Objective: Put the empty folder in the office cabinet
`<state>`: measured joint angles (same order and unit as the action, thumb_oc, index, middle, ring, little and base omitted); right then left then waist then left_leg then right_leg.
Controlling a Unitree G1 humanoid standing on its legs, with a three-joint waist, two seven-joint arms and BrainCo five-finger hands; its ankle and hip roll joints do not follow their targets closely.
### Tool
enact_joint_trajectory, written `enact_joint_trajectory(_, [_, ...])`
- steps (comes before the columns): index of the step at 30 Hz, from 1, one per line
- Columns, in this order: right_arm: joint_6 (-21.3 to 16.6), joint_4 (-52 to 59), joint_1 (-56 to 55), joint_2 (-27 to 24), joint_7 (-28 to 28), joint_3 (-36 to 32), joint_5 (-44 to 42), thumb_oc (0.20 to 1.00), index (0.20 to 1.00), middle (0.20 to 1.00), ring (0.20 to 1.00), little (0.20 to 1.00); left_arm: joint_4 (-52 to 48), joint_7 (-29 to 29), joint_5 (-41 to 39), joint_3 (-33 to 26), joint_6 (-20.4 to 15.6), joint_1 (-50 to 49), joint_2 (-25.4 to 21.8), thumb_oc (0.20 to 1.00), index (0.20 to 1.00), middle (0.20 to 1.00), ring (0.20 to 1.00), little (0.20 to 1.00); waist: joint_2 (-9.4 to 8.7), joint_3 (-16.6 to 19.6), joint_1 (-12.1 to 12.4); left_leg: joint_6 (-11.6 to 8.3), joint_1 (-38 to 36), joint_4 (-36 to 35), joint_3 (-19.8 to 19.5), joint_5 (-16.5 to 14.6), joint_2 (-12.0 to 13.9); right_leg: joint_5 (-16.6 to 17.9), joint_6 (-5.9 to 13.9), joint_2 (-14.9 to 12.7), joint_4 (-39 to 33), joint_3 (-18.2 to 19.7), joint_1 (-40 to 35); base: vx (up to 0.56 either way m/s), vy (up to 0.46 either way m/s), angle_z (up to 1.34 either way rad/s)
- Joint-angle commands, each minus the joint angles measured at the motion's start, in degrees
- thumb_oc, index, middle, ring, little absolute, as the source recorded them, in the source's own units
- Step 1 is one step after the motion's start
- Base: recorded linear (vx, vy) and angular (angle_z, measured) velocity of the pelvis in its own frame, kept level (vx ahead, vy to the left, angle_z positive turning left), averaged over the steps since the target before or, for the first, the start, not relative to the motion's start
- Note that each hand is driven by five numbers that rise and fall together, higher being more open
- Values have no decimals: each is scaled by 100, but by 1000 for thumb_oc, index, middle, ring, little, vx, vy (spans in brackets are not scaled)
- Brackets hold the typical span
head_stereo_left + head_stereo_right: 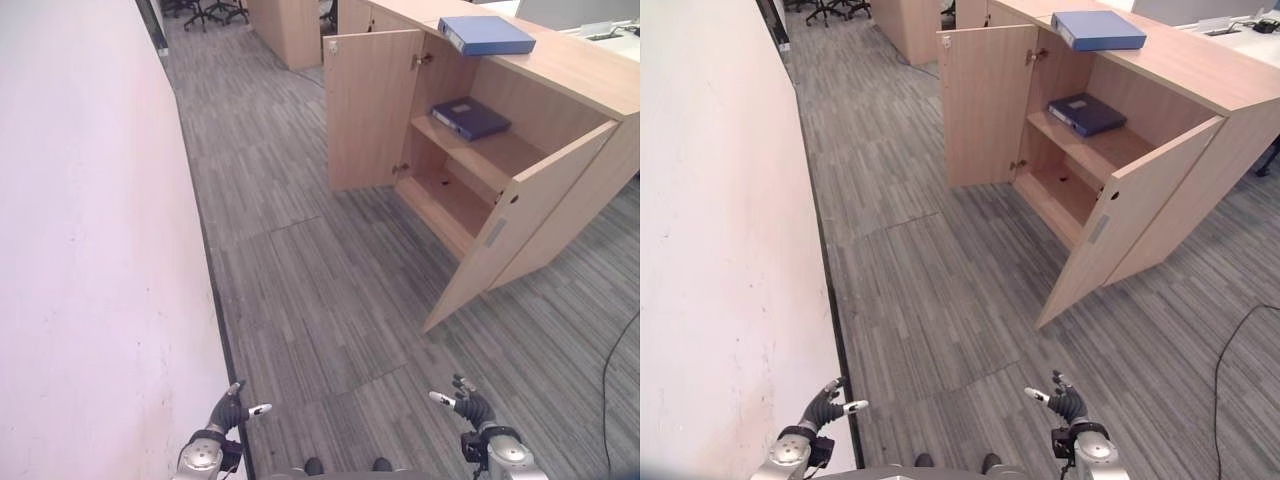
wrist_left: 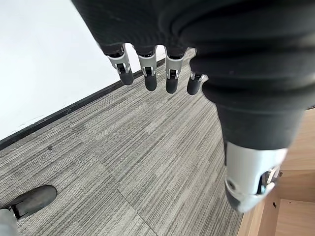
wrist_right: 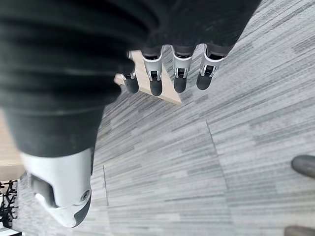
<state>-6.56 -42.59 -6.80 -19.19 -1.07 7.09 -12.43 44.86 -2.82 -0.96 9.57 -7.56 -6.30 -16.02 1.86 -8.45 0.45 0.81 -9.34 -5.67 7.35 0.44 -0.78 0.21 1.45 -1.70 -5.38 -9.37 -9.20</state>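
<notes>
Both hands, left hand (image 1: 228, 411) and right hand (image 1: 470, 405), hang open and empty; approaching the cabinet (image 1: 520, 190) risks striking its open door (image 1: 515, 225).

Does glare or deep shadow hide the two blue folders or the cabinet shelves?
Left eye view: no glare; the folder on the cabinet top is evenly lit, the folder on the upper shelf lies in mild shade but is plain to see. Right eye view: the lower shelf is dimmer yet visible.
</notes>
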Motion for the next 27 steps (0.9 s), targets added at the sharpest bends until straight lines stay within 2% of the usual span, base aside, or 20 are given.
enact_joint_trajectory(1, [-201,71,133,-89,57,136,-154,1000,1000,1000,1000,1000,84,43,-153,251,-230,370,-91,1000,1000,1000,1000,1000,-164,80,67,-596,-102,67,135,-180,532,-60,805,-634,97,-67,-148,0,0,0])
enact_joint_trajectory(19, [-99,-395,148,-22,66,152,-260,1000,1000,1000,1000,1000,312,-40,-218,203,-174,370,-72,1000,1000,1000,1000,1000,-148,77,41,-620,-91,67,49,-165,550,-117,768,-589,99,-97,-178,2,-4,0])
enact_joint_trajectory(27, [-68,-476,90,-43,88,122,-305,1000,1000,1000,1000,1000,401,-64,-329,144,-174,409,-66,1000,1000,1000,1000,1000,-117,43,-3,-664,-100,114,17,-151,620,-167,705,-530,95,41,-155,15,-60,3])
